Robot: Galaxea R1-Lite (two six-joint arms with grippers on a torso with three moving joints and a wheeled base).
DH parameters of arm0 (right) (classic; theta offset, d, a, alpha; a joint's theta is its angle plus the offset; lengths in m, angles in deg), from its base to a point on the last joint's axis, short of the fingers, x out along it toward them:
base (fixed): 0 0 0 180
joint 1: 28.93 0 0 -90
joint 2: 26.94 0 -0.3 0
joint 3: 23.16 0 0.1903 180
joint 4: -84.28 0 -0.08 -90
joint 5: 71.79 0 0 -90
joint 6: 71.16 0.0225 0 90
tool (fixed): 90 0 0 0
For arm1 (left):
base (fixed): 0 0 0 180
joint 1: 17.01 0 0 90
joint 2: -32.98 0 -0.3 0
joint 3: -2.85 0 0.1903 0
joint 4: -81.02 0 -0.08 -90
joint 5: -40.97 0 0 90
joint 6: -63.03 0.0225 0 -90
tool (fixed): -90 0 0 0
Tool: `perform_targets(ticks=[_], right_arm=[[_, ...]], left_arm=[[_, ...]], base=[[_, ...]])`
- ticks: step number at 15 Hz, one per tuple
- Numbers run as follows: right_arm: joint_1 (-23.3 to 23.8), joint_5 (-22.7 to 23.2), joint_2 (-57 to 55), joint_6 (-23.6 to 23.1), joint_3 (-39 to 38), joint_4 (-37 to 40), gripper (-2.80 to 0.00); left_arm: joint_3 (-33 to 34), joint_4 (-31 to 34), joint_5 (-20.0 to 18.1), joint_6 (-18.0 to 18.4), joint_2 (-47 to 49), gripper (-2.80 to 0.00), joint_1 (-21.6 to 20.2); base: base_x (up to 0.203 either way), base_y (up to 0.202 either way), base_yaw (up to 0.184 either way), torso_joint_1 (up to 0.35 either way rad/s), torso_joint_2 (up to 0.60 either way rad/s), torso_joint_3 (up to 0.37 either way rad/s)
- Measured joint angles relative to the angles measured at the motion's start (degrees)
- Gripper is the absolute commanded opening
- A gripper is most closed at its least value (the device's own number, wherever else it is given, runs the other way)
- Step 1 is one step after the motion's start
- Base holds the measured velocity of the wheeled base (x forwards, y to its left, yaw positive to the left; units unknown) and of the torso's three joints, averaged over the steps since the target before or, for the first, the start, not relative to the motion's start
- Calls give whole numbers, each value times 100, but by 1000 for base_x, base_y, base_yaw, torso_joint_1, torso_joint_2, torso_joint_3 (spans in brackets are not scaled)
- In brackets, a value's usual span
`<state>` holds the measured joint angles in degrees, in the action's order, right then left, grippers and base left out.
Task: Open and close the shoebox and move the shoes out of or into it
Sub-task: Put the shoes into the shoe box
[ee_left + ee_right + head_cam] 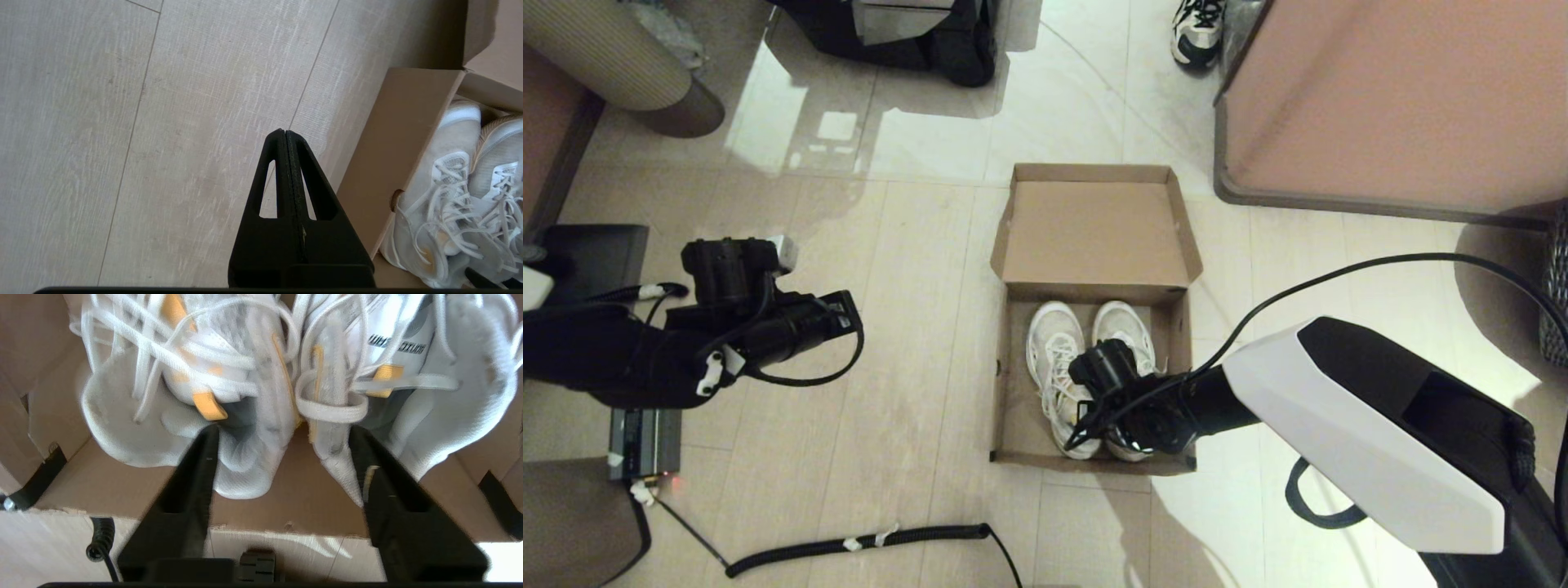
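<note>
shoebox (1094, 237) on floor, lid flung back | shoes (1058, 359) side by side inside | my right pincer (282, 441) spread over their heels, gripping nothing | my left pincer (285, 139) pressed together above floor beside box

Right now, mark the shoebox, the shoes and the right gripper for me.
shoebox (1094, 237): head view, inside of the open lid.
shoes (1054, 343): head view, upper of the left-hand shoe.
right gripper (286, 437): right wrist view, gap between open fingertips.

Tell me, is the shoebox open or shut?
Open: the shoebox has its lid folded back, and the shoes show inside.
</note>
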<state>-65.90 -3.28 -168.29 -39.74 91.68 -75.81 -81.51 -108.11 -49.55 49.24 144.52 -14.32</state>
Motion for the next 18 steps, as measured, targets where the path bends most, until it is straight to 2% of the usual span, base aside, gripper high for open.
perform_targets(ticks=[3,5,6,8,10,13,15,17,18], right_arm=[[-2,48,188,74,-144,130,0],[1,268,492,218,-221,459,0],[9,447,690,341,-234,643,-280],[100,793,1115,563,-225,1073,-280],[388,1066,1416,598,-183,1222,-280],[1018,1709,1627,612,61,1233,-280],[1554,2408,1649,676,320,1233,-280],[2015,3079,1556,952,736,1225,-280],[2205,3303,1470,1129,992,1221,-280]], left_arm=[[-43,2,-30,-12,-37,-280,-2],[-180,61,-233,-32,-96,-280,-6],[-328,124,-472,-40,-120,-280,-6],[-822,435,-1134,-57,-103,-280,-6],[-1396,785,-1732,-240,91,-280,-18],[-2374,910,-2478,-991,682,-280,-115],[-3080,918,-2849,-1615,1138,-280,-157],[-3822,917,-3031,-2010,1654,-280,-173],[-4233,915,-3083,-2089,1933,-280,-176]], base=[[0,0,0,0,0,0],[0,0,0,0,0,0],[0,0,0,0,0,0],[0,0,0,0,0,0],[0,0,0,0,0,0],[0,0,0,0,0,0],[0,0,0,0,0,0],[0,0,0,0,0,0],[0,0,0,0,0,0]])
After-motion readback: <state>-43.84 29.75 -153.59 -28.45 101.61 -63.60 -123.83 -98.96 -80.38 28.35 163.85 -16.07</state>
